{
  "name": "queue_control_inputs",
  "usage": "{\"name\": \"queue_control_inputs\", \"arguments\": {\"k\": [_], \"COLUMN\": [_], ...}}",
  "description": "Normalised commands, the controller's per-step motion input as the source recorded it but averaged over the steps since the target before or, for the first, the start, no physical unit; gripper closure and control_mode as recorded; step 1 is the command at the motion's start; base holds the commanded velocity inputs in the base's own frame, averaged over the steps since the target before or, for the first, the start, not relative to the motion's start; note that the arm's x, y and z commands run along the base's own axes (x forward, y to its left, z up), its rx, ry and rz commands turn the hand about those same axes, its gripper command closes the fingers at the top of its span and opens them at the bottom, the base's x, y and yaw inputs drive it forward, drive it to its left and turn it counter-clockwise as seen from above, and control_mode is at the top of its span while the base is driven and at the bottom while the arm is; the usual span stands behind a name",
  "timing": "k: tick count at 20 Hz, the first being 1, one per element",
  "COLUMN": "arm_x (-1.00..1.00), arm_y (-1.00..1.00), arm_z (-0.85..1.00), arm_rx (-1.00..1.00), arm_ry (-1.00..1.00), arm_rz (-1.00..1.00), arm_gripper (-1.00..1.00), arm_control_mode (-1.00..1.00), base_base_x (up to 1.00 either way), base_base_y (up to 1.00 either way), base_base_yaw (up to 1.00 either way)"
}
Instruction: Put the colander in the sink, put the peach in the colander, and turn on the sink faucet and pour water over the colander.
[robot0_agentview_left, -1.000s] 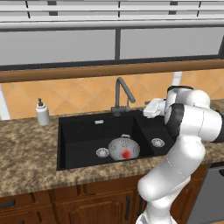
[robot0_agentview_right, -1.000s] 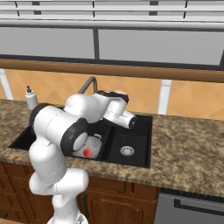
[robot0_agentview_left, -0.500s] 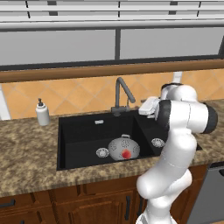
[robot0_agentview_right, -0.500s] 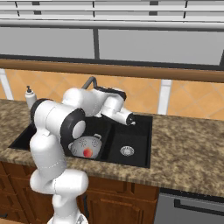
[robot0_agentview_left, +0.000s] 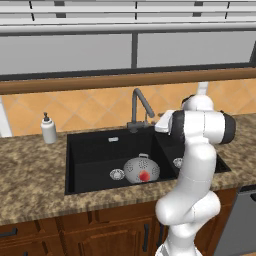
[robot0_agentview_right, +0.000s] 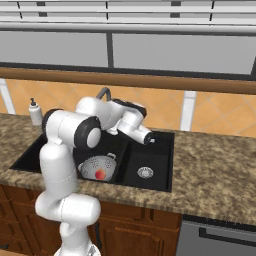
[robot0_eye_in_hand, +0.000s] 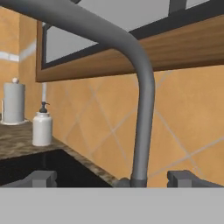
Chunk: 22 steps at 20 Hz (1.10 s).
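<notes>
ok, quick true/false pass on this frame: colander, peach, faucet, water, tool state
1. The colander sits in the left basin of the sink. True.
2. The peach lies on the counter beside the soap dispenser. False: it is inside the colander.
3. Water is running from the sink faucet. False: no stream is visible.
4. The tool is open, with the faucet's upright neck between its fingertips in the hand view. True.
5. The soap dispenser stands right of the faucet. False: it stands on the counter to the left of the sink.
</notes>
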Motion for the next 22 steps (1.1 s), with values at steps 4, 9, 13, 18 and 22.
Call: {"name": "queue_control_inputs", "arguments": {"k": [4, 9, 13, 18, 22], "arm_x": [0.42, 0.40, 0.38, 0.35, 0.32], "arm_y": [0.00, 0.02, 0.03, 0.14, 0.07], "arm_z": [-0.08, -0.10, -0.04, -0.06, -0.13], "arm_rx": [0.00, 0.00, 0.00, 0.00, 0.00], "arm_ry": [-0.08, -0.01, 0.00, 0.00, 0.00], "arm_rz": [0.00, 0.00, 0.00, -0.02, -0.05], "arm_gripper": [-1.00, -1.00, -1.00, -1.00, -1.00], "arm_control_mode": [-1.00, -1.00, -1.00, -1.00, -1.00], "base_base_x": [0.00, 0.00, 0.00, 0.00, 0.00], "base_base_y": [0.00, 0.00, 0.00, 0.00, 0.00], "base_base_yaw": [0.00, 0.00, 0.00, 0.00, 0.00]}}
